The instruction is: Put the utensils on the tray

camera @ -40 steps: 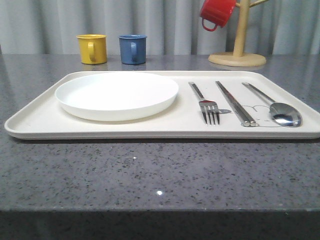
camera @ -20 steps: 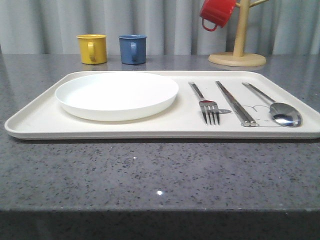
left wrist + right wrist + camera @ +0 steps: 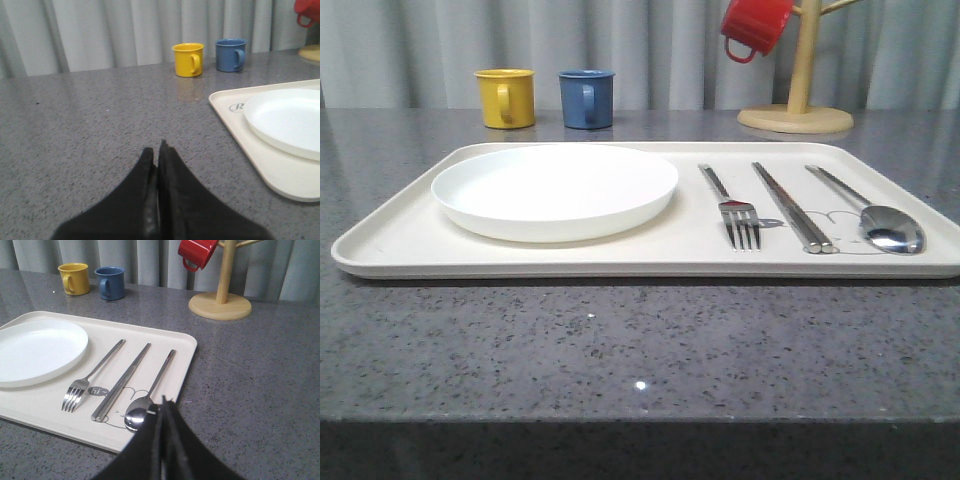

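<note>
Back off slow now, both end effectors (image 3: 158, 150) (image 3: 162, 402) pressed together and empty, leaving fork (image 3: 735, 208), chopsticks (image 3: 792, 205) and spoon (image 3: 872, 214) seemingly all on the tray (image 3: 400, 235).

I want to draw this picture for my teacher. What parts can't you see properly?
- Rabbit drawing on the tray: right wrist view, mostly covered by the chopsticks, the spoon and the right tool.
- "Rabbit" word: left wrist view, the white plate hides all but the first letter.
- Red mug: front view, its top is cut off by the edge.
- Spoon bowl: right wrist view, partly behind the right tool.
</note>
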Robot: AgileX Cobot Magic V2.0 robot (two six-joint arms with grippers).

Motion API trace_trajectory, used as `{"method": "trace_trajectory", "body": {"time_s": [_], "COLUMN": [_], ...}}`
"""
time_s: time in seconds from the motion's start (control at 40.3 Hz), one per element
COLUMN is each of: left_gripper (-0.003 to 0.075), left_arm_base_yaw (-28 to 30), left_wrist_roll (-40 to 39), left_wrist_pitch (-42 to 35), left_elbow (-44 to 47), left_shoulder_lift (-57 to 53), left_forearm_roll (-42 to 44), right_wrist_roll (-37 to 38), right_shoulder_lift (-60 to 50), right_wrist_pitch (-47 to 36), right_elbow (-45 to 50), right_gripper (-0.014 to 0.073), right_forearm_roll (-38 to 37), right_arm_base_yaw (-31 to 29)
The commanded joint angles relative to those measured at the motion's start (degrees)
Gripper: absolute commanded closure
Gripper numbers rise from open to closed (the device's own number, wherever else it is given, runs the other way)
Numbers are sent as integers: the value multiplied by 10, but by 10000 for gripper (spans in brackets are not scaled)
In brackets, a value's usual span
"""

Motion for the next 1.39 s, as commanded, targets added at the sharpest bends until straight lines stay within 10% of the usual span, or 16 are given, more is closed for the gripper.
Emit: {"method": "trace_trajectory", "body": {"time_s": [0.0, 0.322, 1.364], "left_gripper": [739, 739, 739], "left_arm_base_yaw": [23, 43, 43], "left_wrist_roll": [-5, -5, -5], "left_wrist_pitch": [-59, -165, -140], "left_elbow": [19, 104, 102], "left_shoulder_lift": [-21, -20, -20], "left_forearm_roll": [0, -3, -3], "right_wrist_roll": [-5, -5, -5], "right_shoulder_lift": [5, 5, 5], "right_wrist_pitch": [-41, -40, -41], "right_elbow": [-15, -15, -15], "right_gripper": [662, 662, 662], "right_forearm_roll": [-9, -9, -9], "right_arm_base_yaw": [1, 1, 1]}}
